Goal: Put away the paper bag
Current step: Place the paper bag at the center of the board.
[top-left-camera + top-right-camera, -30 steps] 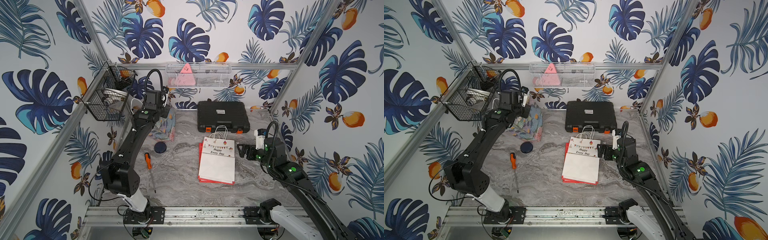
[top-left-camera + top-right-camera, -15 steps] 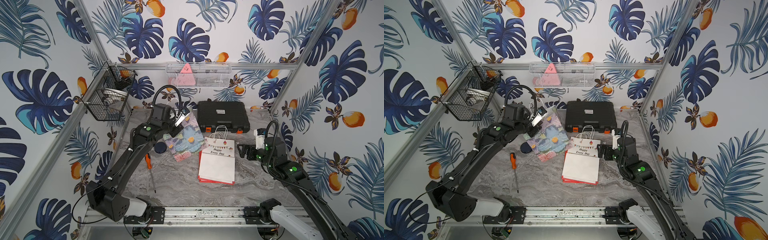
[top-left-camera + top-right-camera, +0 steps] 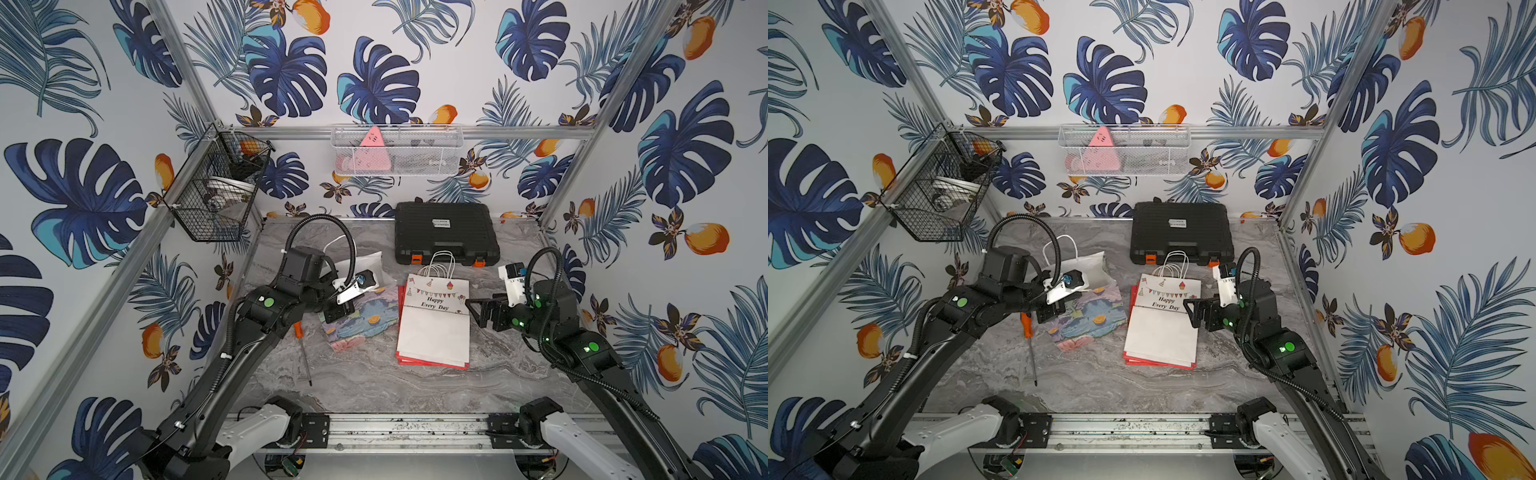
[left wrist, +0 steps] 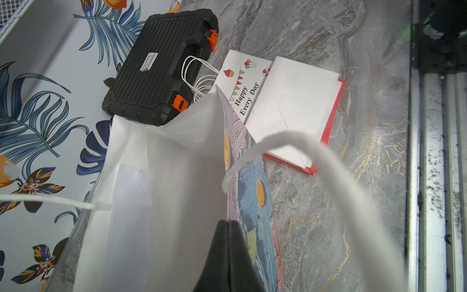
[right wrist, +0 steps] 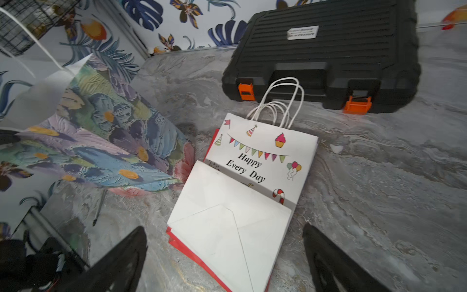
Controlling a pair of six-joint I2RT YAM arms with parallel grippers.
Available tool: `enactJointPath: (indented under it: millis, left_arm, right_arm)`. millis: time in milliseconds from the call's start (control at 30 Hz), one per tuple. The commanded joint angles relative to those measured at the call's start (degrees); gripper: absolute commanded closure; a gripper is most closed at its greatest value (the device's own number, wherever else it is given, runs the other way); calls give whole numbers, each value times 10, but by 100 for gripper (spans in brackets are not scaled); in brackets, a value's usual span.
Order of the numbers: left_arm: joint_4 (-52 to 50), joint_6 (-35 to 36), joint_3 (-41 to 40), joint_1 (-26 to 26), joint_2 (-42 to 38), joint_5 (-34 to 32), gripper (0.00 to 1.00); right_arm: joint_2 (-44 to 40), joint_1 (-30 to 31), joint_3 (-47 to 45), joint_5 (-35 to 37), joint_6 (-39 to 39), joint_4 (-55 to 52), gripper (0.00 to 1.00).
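Left gripper (image 4: 228, 223): I see its jaws pinched tight on the top rim of the floral paper bag (image 3: 361, 322), which stretches ahead of them with its white inside gaping to one side | right gripper (image 3: 477, 312): jaws spread wide, gripping nothing; white "Happy Every Day" bag (image 3: 434, 332) lies flat just ahead of them.
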Motion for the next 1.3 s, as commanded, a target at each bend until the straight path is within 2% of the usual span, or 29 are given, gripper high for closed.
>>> enactJointPath:
  millis: [0, 67, 167, 333, 400, 500, 600, 667, 700, 733, 800, 833, 900, 967, 1033, 1133, 1267]
  left_arm:
    - [-40, 49, -10, 0, -17, 63, 100]
    - [-47, 57, -13, 0, -26, 76, 100]
    - [-45, 64, -23, 1, -44, 87, 100]
    - [-41, 72, -46, 0, -57, 76, 98]
    - [-25, 65, -58, 0, -68, 69, 80]
    - [-6, 56, -67, 0, -82, 49, 52]
    - [5, 27, -52, 0, -96, 33, 40]
    - [23, 5, -48, 0, -118, 20, 26]
    - [34, -6, -49, 0, -129, 11, 22]
    - [50, -28, -50, 0, -143, -7, 15]
    - [67, -78, -44, 0, -165, -33, 11]
    - [78, -112, -43, 0, -178, -51, 1]
    - [106, -210, -47, 0, -198, -102, 1]
    - [90, -300, -36, 0, -201, -136, 1]
    - [56, -403, -15, 0, -197, -223, 1]
    - [-24, -518, 15, 0, -198, -347, 1]
    - [-92, -619, -2, 0, -216, -417, 1]
  right_arm:
    - [0, 14, 4, -161, -45, 50, 3]
    - [2, 36, -5, -191, -57, 84, 3]
    - [17, 90, -32, -192, -99, 139, 3]
    - [111, 138, -67, -213, -151, 289, 3]
    - [160, 143, -69, -208, -158, 355, 3]
    - [228, 148, -46, -211, -183, 385, 3]
    - [278, 160, -23, -220, -200, 399, 4]
    - [307, 168, -11, -221, -211, 419, 4]
    - [320, 170, -7, -219, -211, 430, 4]
    - [334, 172, -1, -215, -211, 442, 5]
    - [359, 175, 12, -211, -211, 457, 6]
    - [371, 177, 19, -210, -210, 462, 7]
    - [388, 180, 26, -201, -207, 481, 9]
    - [400, 180, 26, -190, -207, 506, 11]
    - [406, 181, 31, -182, -213, 508, 13]
    - [409, 180, 39, -165, -220, 497, 16]
    - [414, 180, 42, -178, -214, 505, 16]
